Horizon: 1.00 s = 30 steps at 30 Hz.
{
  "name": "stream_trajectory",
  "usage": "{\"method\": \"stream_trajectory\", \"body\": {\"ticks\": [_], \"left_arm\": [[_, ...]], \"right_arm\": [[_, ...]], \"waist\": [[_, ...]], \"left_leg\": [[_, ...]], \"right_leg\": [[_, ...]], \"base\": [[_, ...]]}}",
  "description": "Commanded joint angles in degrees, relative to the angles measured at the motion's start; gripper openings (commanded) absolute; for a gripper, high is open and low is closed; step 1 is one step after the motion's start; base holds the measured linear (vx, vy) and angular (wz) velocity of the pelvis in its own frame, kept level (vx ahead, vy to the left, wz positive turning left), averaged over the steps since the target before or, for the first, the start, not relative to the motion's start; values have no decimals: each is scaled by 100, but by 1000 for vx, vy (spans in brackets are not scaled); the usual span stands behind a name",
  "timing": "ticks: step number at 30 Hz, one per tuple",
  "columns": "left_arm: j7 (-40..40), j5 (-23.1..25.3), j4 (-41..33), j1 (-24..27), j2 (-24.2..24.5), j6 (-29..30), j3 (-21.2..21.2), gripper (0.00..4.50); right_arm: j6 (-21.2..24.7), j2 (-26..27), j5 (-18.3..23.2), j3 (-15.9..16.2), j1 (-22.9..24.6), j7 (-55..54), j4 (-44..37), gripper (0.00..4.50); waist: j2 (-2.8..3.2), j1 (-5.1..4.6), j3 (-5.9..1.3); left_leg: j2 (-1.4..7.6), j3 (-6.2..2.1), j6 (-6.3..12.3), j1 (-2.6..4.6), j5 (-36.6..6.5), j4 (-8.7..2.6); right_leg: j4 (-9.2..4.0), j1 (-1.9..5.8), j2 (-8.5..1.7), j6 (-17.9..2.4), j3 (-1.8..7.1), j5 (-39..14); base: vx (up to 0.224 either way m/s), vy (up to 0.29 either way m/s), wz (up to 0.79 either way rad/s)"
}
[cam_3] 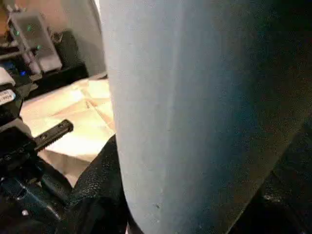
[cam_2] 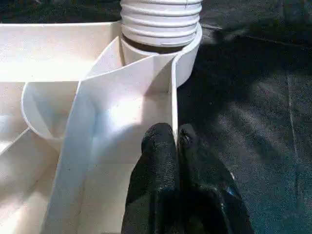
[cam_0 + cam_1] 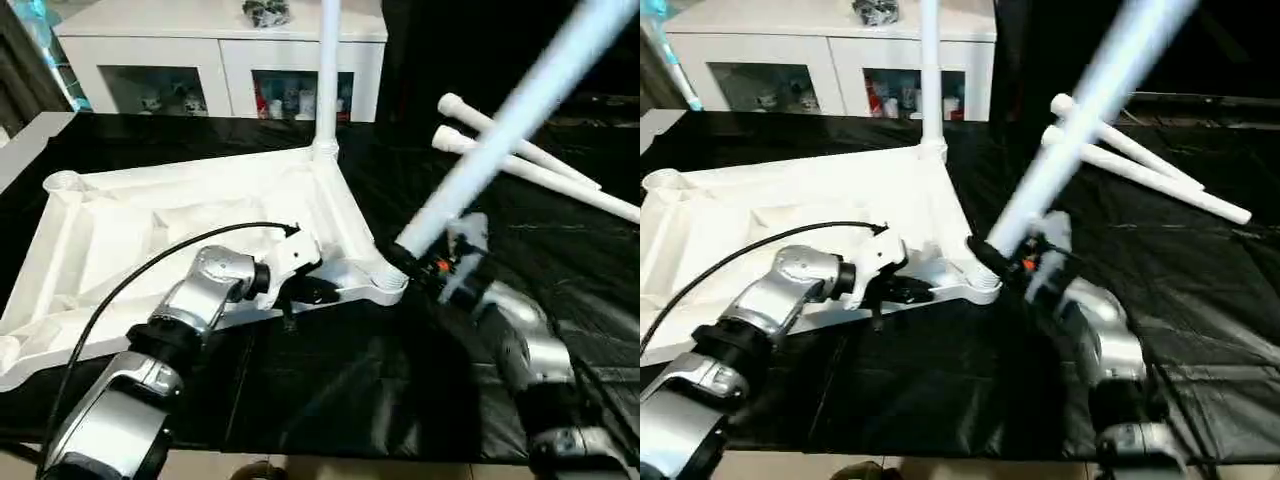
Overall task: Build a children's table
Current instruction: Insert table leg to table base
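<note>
The white table top (image 3: 150,230) lies upside down on the black cloth, ribs facing up. One leg (image 3: 328,70) stands upright in its far corner socket. My right gripper (image 3: 415,262) is shut on a second leg (image 3: 500,130) near its lower end. That leg leans to the right, with its threaded end (image 2: 161,22) in the near right corner socket (image 3: 385,285). My left gripper (image 2: 175,134) is shut on a thin rim wall of the table top (image 2: 126,87), just beside that socket. The held leg (image 1: 195,122) rises beside a black finger (image 1: 97,195).
Two loose white legs (image 3: 530,160) lie side by side on the black cloth (image 3: 330,390) at the back right. A white cabinet with glass doors (image 3: 220,60) stands behind the table. A black cable (image 3: 150,270) arcs over my left forearm.
</note>
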Motion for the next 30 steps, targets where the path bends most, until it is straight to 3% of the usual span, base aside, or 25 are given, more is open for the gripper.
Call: {"method": "stream_trajectory", "body": {"ticks": [1,8,9,13,14,16,18,19,22,23,24,26,27,28,30], "left_arm": [[357,-164,-12,-321,-43,-112,431,0],[444,-161,90,-384,-81,-144,449,0],[460,-155,108,-395,-89,-144,457,0],[484,-141,158,-393,-94,-175,465,0],[493,-139,171,-390,-96,-185,466,0],[508,-138,174,-372,-98,-203,472,0],[508,-138,174,-372,-98,-203,472,0],[511,-137,174,-366,-99,-210,473,0],[506,-113,60,-299,-56,-223,460,0],[503,-112,50,-294,-52,-222,459,0],[476,-105,-27,-252,-23,-213,448,0],[453,-99,-83,-221,-3,-206,441,0],[404,-82,-166,-179,36,-201,415,0],[276,-64,-320,-111,110,-191,362,0],[244,-58,-370,-87,128,-189,347,0]], "right_arm": [[10,9,-132,-99,358,-198,296,193],[-545,155,-281,-146,763,-408,71,193],[-857,68,-604,61,929,-463,-66,193],[-1137,-126,-977,366,1047,-377,-193,193],[-1194,-177,-1048,427,1050,-332,-198,193],[-1236,-319,-1196,613,969,-145,-157,193],[-1236,-319,-1196,613,969,-145,-157,193],[-1274,-377,-1271,700,935,-62,-142,193],[-1177,-516,-1419,1045,652,398,-42,193],[-1171,-517,-1420,1055,636,417,-35,193],[-1118,-526,-1426,1139,499,580,29,193],[-1099,-529,-1432,1196,405,679,77,193],[-1076,-528,-1433,1241,283,789,163,193],[-1086,-529,-1472,1305,2,950,432,193],[-1096,-532,-1472,1319,-82,988,526,193]], "waist": [[14,-33,-333],[9,-18,-323],[28,-19,-321],[-20,-6,-320],[-9,2,-317],[-80,3,-314],[-50,14,-312],[-63,14,-313],[-168,4,-304],[-149,5,-303],[-176,15,-312],[-172,-10,-299],[-206,-11,-308],[-217,-50,-307],[-206,-68,-293]], "left_leg": [[525,-247,141,230,-1380,-490],[532,-251,149,223,-1469,-516],[535,-255,132,216,-1472,-522],[529,-247,193,206,-1344,-511],[524,-245,227,200,-1299,-505],[525,-237,332,188,-1220,-495],[525,-239,382,185,-1167,-487],[526,-234,397,189,-1174,-484],[527,-220,506,176,-1081,-472],[525,-226,509,173,-1078,-466],[534,-229,527,175,-1033,-465],[527,-223,533,168,-1037,-469],[541,-233,540,168,-988,-468],[534,-235,553,145,-988,-464],[535,-218,533,167,-1012,-461]], "right_leg": [[-482,82,-518,-1517,206,-181],[-523,83,-557,-1428,203,-442],[-532,83,-561,-1400,201,-489],[-535,94,-567,-1332,202,-418],[-538,99,-566,-1323,201,-441],[-545,101,-564,-1305,199,-486],[-546,100,-567,-1297,196,-538],[-552,95,-566,-1294,195,-553],[-553,95,-564,-1270,182,-674],[-549,94,-576,-1278,185,-711],[-537,96,-585,-1271,183,-753],[-546,87,-564,-1267,177,-799],[-523,97,-581,-1274,174,-752],[-512,101,-585,-1315,162,-751],[-531,78,-569,-1339,170,-786]], "base": [[0,0,0],[0,0,0],[0,0,0],[0,0,0],[0,0,0],[0,0,0],[0,0,0],[0,0,0],[0,0,0],[0,0,0],[0,0,0],[0,0,0],[0,0,0],[0,0,0],[0,0,0]]}}
